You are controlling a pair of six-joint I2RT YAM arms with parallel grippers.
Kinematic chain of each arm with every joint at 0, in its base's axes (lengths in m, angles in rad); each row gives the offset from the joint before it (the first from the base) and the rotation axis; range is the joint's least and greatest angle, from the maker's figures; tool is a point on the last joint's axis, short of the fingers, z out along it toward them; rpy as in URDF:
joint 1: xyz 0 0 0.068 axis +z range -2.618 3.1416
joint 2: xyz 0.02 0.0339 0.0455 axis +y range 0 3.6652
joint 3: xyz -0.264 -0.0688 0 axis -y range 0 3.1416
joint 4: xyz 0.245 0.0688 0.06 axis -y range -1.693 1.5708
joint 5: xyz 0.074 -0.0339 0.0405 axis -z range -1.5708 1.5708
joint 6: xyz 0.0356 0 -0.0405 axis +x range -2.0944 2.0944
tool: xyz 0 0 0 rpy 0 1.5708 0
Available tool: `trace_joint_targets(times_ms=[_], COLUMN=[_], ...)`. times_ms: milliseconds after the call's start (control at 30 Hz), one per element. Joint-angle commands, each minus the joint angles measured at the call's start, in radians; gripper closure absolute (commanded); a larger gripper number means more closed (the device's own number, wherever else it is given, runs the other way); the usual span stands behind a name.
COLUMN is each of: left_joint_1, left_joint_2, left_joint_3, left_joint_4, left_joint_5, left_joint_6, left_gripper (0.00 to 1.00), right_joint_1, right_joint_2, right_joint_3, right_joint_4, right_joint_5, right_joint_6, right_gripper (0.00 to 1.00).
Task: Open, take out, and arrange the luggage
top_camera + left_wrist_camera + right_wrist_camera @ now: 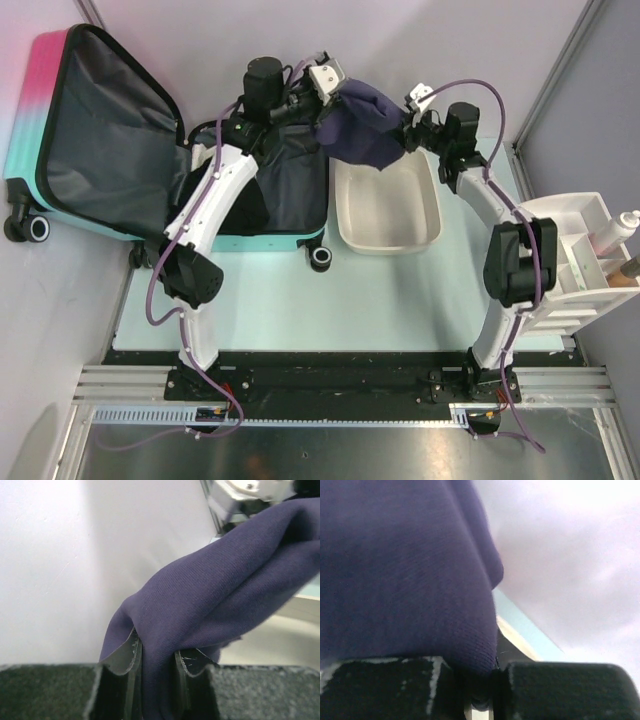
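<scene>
Pink-to-teal hard-shell suitcase (pixel 45 100) open, long axis front-to-back on pale-green bench (pixel 300 300), small wheels (pixel 320 257) toward its near edge; left jaws and right jaws clamped on navy knit cloth (pixel 360 125).

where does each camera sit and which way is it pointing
Top external: above and behind the bases, looking down on the open pink-to-teal hard-shell suitcase and white plastic tub; left arm and right arm show whole.
Left wrist: on the left arm, looking along the left jaws, shut on a dark navy knit cloth.
Right wrist: on the right arm, looking along the right jaws, shut on that cloth.
Shared: all three show the cloth.
</scene>
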Motion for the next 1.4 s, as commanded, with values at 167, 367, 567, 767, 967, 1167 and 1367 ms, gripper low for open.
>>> trace_joint_targets(times_ms=[167, 367, 567, 767, 967, 1167, 1367], left_joint_1=[-0.059, -0.125, -0.180, -0.245, -0.277, -0.280, -0.283], left_joint_2=[-0.089, -0.046, -0.003, 0.004, 0.058, 0.119, 0.155], left_joint_3=[-0.159, -0.275, -0.350, -0.527, -0.633, -0.624, -0.639], left_joint_4=[0.172, 0.226, 0.253, 0.256, 0.256, 0.258, 0.255], left_joint_5=[0.184, 0.093, 0.042, 0.034, -0.027, -0.070, -0.067], left_joint_6=[0.337, 0.512, 0.546, 0.525, 0.496, 0.456, 0.430], left_gripper=[1.00, 1.00, 1.00, 1.00, 1.00, 0.99, 0.98], right_joint_1=[-0.034, -0.019, -0.019, -0.037, -0.060, -0.065, -0.066], right_joint_2=[0.263, 0.432, 0.464, 0.380, 0.316, 0.262, 0.204], right_joint_3=[0.247, 0.333, 0.246, 0.012, -0.057, -0.057, -0.014], right_joint_4=[0.451, 0.658, 0.723, 0.691, 0.523, 0.375, 0.279], right_joint_5=[0.366, 0.518, 0.458, 0.343, 0.290, 0.300, 0.389], right_joint_6=[0.027, 0.032, -0.045, -0.144, -0.152, -0.189, -0.106], right_gripper=[1.00, 1.00, 1.00, 0.94, 0.39, 0.07, 0.03])
